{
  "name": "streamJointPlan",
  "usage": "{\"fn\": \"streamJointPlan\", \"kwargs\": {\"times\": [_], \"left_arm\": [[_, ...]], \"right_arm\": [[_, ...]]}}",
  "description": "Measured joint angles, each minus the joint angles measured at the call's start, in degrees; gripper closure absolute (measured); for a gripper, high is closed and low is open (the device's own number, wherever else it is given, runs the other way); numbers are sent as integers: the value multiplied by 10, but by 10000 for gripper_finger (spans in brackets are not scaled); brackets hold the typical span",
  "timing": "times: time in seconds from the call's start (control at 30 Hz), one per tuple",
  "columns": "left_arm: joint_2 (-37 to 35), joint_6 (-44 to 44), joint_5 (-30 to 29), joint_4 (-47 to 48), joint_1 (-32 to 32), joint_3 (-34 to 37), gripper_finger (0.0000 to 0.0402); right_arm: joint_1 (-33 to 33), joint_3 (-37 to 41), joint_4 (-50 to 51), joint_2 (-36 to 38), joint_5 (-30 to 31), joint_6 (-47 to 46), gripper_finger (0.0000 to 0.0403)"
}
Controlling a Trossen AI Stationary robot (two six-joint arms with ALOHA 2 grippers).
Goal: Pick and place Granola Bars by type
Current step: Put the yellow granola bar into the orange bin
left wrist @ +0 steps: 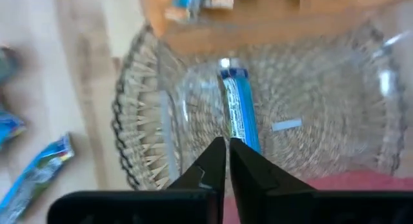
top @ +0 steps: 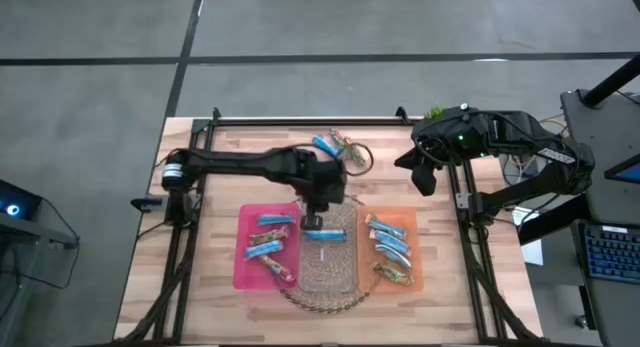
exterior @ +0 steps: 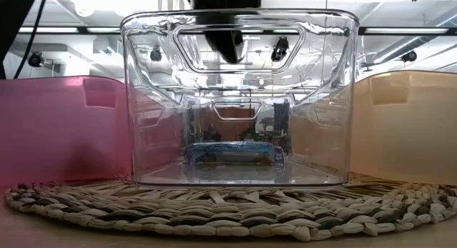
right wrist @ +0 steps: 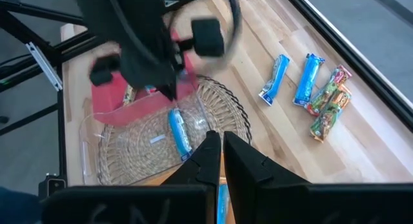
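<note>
- Left gripper (top: 322, 209): closed on nothing, poised over the near-arm rim of the clear plastic bin (top: 352, 277); in the left wrist view its two dark fingers (left wrist: 210, 164) met with no wrapper between them.
- Blue-wrapped granola bar in the clear bin (top: 325, 235): lay flat on the bin floor, directly below and just forward of the left gripper, apart from it. In the high view its long axis ran across the bin; in the left wrist view the same bar (left wrist: 240, 114) stretched straight away from the fingertips, roughly in line with the seam between the fingers.
- Clear bin: stood on a round woven mat (top: 325, 302), between a pink tray (top: 243, 272) and an orange tray (top: 412, 227).
- Pink tray contents: several granola bars (top: 268, 245), in blue and multicoloured wrappers.
- Orange tray contents: a stack of blue-wrapped bars (top: 390, 242) with a brown-toned one (top: 394, 275) at the near end.
- Loose bars on the wooden surface (top: 230, 157): two blue bars (top: 327, 144) and two multicoloured bars (top: 352, 147) lay beyond the bin, towards the far edge, well apart from both grippers.
- Right gripper (top: 424, 177): closed, empty, parked high beside the right edge of the surface near a small green plant (top: 436, 111).
- Judgement: the left arm was much the nearer to the bar in the bin; the loose bars lay between the two arms, somewhat closer to the left gripper. A fresh grasp on the bin's bar would call for reopening but little or no turn of the wrist for the fingers to straddle the bar's narrow width.
</note>
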State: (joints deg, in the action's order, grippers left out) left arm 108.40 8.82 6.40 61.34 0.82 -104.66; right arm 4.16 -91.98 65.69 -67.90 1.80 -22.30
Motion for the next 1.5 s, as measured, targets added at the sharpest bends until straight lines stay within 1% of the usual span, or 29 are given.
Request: {"fn": "streamJointPlan", "kwargs": {"times": [0.1,0.33,0.47,0.67,0.8,1.03,1.1,1.17,1.43,1.5], "left_arm": [[-38,-16,0,-18,2,0,400],[-127,-28,0,-106,10,0,401],[-168,-25,-1,-119,22,0,401],[-210,-23,-5,-144,41,10,401],[-238,-29,-4,-175,48,55,401],[-308,-35,-3,-294,61,184,401],[-325,-42,-3,-310,62,214,401],[-341,-50,-3,-327,62,235,401],[-396,-62,-5,-338,65,289,401],[-410,-78,-4,-342,72,305,401]], "right_arm": [[0,2,0,0,3,0,390],[9,2,-7,-5,13,-5,390],[21,3,-21,-10,12,-17,390],[42,3,-27,-31,11,-15,390],[58,3,-38,-56,8,-5,390],[97,3,-48,-106,5,1,390],[110,3,-50,-121,5,1,390],[126,3,-50,-137,5,0,390],[195,3,-58,-209,6,-2,390],[213,3,-64,-226,-5,2,390]]}}
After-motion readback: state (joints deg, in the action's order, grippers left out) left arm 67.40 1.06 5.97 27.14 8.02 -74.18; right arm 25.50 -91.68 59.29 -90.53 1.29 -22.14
